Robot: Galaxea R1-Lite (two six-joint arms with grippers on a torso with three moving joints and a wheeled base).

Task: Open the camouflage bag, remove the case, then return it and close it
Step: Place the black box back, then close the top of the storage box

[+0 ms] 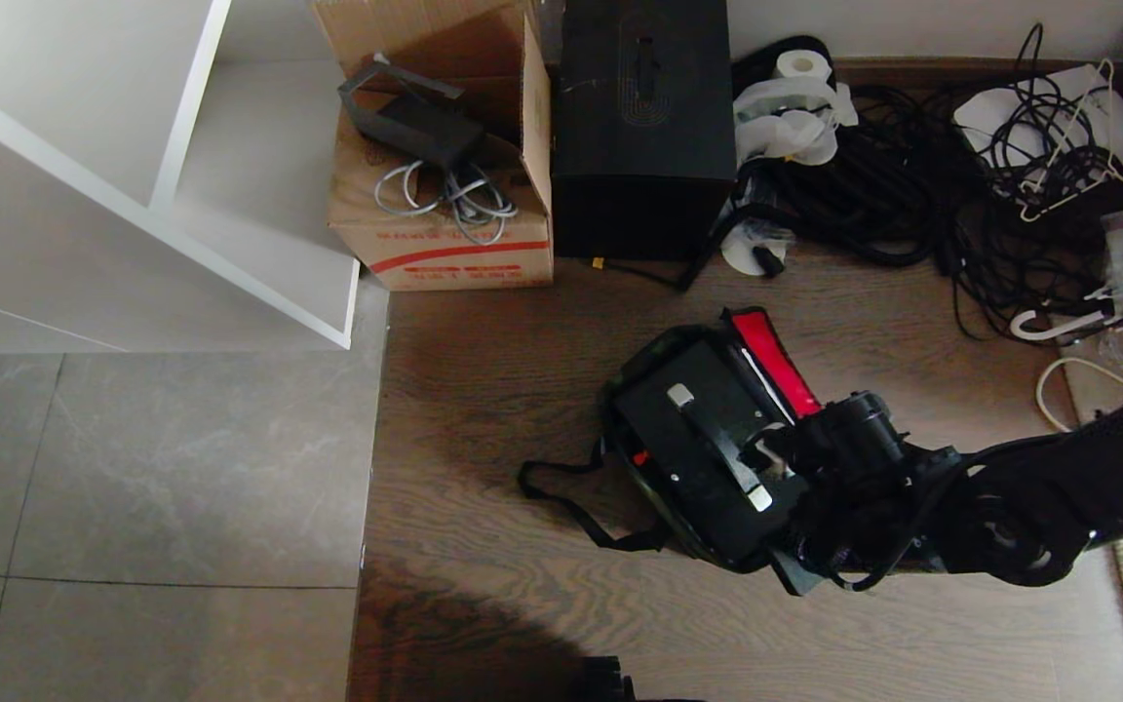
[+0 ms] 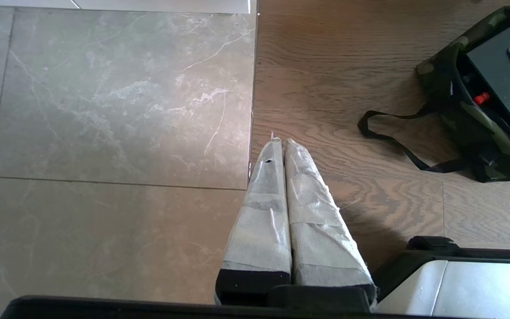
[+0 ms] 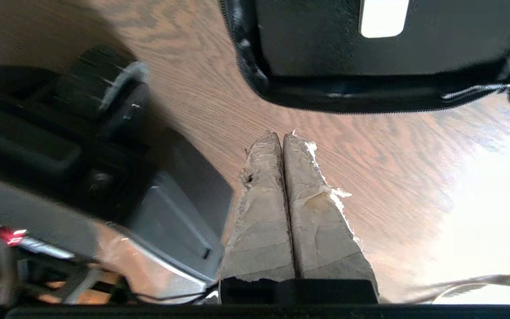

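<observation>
Head view is showing the camouflage bag (image 1: 654,531) lying unzipped on the wooden floor, the case (image 1: 698,439) sitting inside; the right claw (image 3: 281,135), fingers together and empty, is hovering beside it, probably lining up for the handle (image 1: 717,446).

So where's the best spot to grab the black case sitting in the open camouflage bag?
Probably the top handle. The case sits upright in the camouflage bag with that long bar facing up, silver at both ends. Come from straight above, fingers straddling its narrow width at mid-length; the bag walls block the sides.
</observation>
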